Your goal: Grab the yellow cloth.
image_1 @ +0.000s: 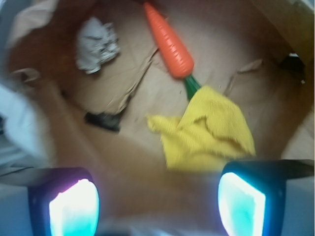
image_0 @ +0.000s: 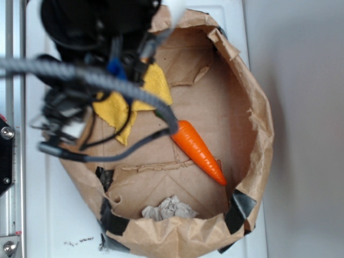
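Note:
The yellow cloth [image_0: 122, 105] lies crumpled on the floor of a brown paper bag [image_0: 258, 123], at its upper left, partly hidden by my arm and cables. In the wrist view the yellow cloth [image_1: 204, 130] lies just ahead of my gripper [image_1: 157, 204], nearer the right finger. The gripper is open and empty, its fingertips [image_1: 75, 209] wide apart above the bag's floor. In the exterior view the gripper itself is hidden under the black arm.
An orange carrot [image_0: 200, 150] with a green top lies beside the cloth; the carrot [image_1: 169, 43] touches the cloth's far corner. A grey-white paper wad [image_0: 169, 208] sits at the bag's near wall. Black tape patches [image_0: 243, 207] mark the bag rim.

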